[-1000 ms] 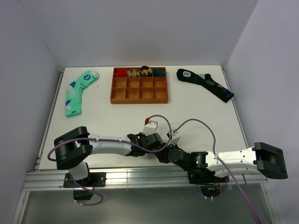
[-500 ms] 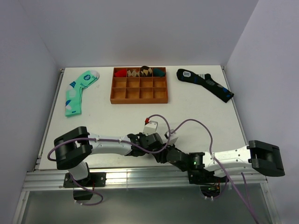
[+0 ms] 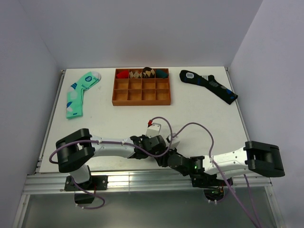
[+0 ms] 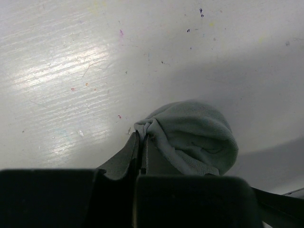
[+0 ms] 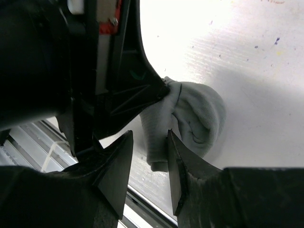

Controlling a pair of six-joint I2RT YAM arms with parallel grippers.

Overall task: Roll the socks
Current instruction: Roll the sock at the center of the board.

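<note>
The socks (image 4: 194,133) are a light-grey bundle, bunched into a rounded lump on the white table near its front edge. My left gripper (image 4: 141,137) is shut on a fold at the lump's left edge. In the right wrist view the socks (image 5: 194,118) lie just ahead of my right gripper (image 5: 149,134), which is open. A loose flap hangs between its fingers against the right fingertip (image 5: 173,142). The left gripper's black finger (image 5: 137,90) pinches the fabric from the left. From above, both the left gripper (image 3: 159,147) and the right gripper (image 3: 166,154) cover the socks.
A wooden divided tray (image 3: 141,97) stands at the back centre with rolled socks in its far row. A mint-green patterned sock (image 3: 78,95) lies back left, a long navy sock (image 3: 209,85) back right. The table's front edge (image 5: 156,209) runs right under my right gripper.
The right arm's elbow and forearm have swung left, bringing the right gripper closer to the left one. The left arm has kept its place and its grip.
</note>
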